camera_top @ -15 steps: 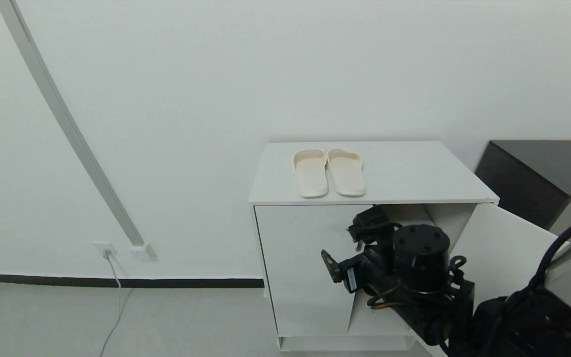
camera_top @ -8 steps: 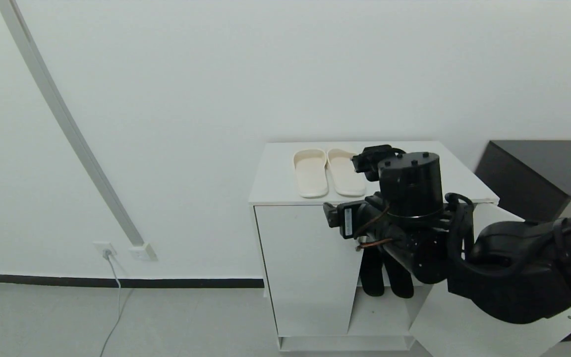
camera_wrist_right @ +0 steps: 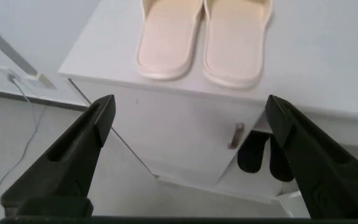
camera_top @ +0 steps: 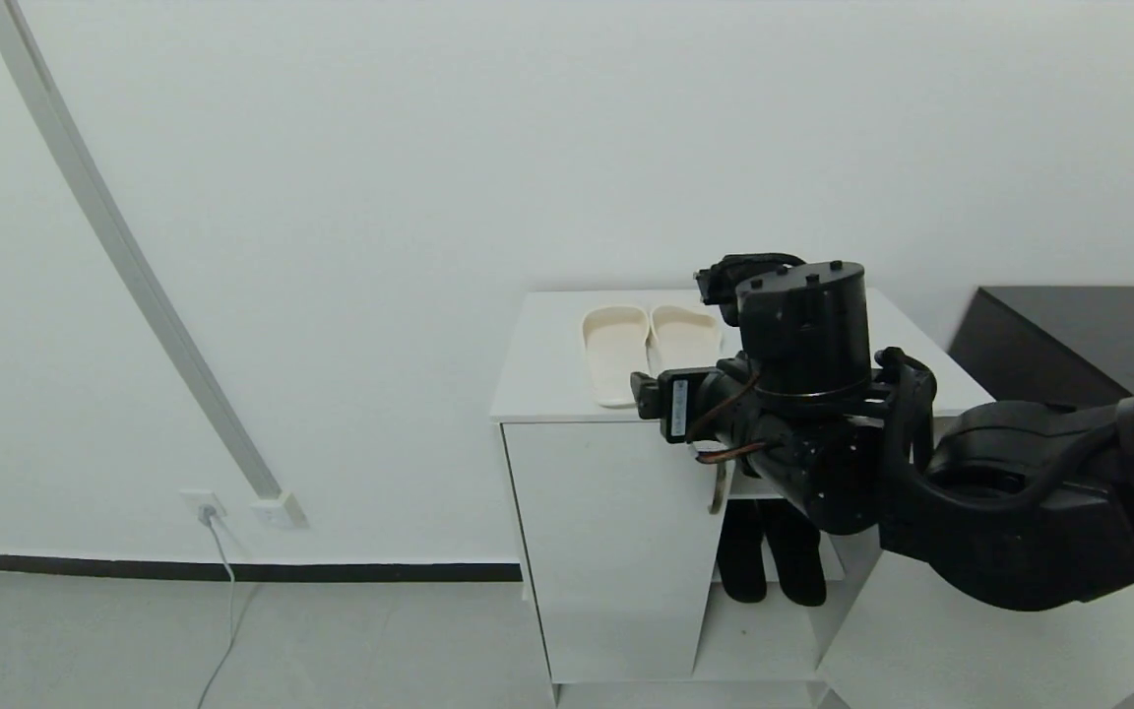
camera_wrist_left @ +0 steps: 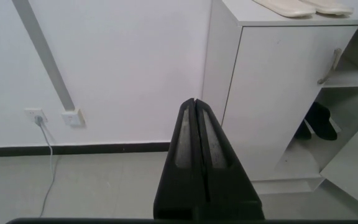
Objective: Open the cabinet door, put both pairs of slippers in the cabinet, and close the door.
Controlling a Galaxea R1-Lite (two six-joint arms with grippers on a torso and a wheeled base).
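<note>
A cream pair of slippers (camera_top: 651, 350) lies side by side on top of the white cabinet (camera_top: 547, 389). A black pair of slippers (camera_top: 769, 561) stands on the shelf inside, behind the swung-out right door (camera_top: 921, 640). The left door (camera_top: 611, 542) is closed, its handle (camera_top: 717, 489) at its inner edge. My right arm (camera_top: 803, 394) hangs in front of the cabinet at top height. My right gripper (camera_wrist_right: 190, 102) is wide open and empty, above and just in front of the cream slippers (camera_wrist_right: 204, 37). My left gripper (camera_wrist_left: 196, 107) is shut on nothing, low and left of the cabinet (camera_wrist_left: 278, 93).
A dark cabinet (camera_top: 1069, 335) stands to the right, close to the open door. On the left wall are a slanted grey strip (camera_top: 114, 236), sockets (camera_top: 203, 507) and a cable hanging to the floor. Bare floor (camera_top: 232, 640) lies left of the cabinet.
My right arm has come up out of the cabinet opening to the height of the cabinet top. The black slippers, hidden before, now show on the shelf. The head camera shifted slightly.
</note>
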